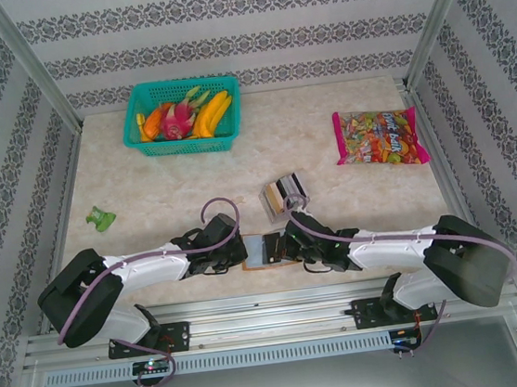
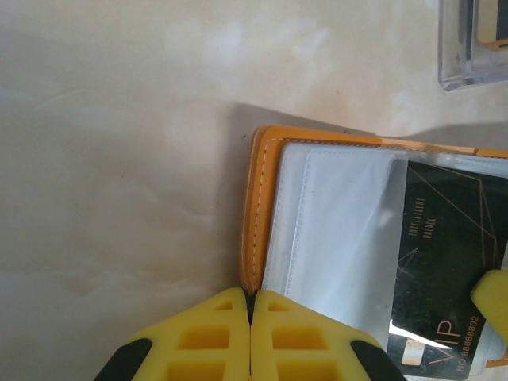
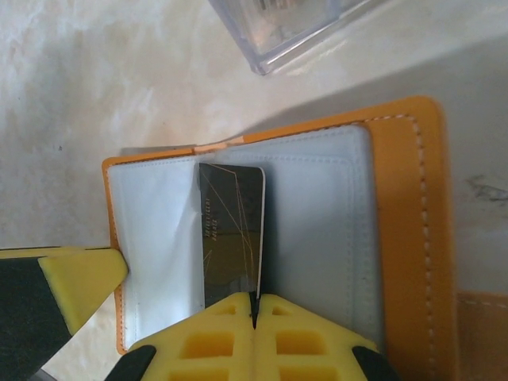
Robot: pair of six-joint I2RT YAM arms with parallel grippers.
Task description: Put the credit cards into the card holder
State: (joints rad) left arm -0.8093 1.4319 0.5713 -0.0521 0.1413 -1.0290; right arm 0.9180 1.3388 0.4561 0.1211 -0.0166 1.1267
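Two arms lay low over the near part of the pale marble-patterned table (image 1: 329, 157), and their grippers met in the middle. At the far left of the table a small green object (image 1: 101, 218) lay alone. Behind it, near the back wall, stood a teal basket (image 1: 183, 147) with toy fruit inside.

The left gripper (image 2: 251, 300) had its yellow fingers pressed together. They pinched the left edge of the card holder (image 2: 260, 198), just where the orange cover ends. The card holder lay open and flat on the table between the two grippers, close to the near edge. Its orange cover faced down and its clear inner sleeves faced up.

On these sleeves there was a dark credit card (image 3: 230, 230) with thin gold lines. In the left wrist view the letters "VIP" could be read on it. One long side of the card met the mouth of a sleeve, but I could not tell if it was already inside. The right gripper (image 3: 254, 305) was clenched on the right long edge of this card.

Just behind the card holder stood a small clear box (image 1: 284, 192) with more cards in it. Far to the right, well apart from all this, lay a bright pink bag of sweets (image 1: 376, 138).
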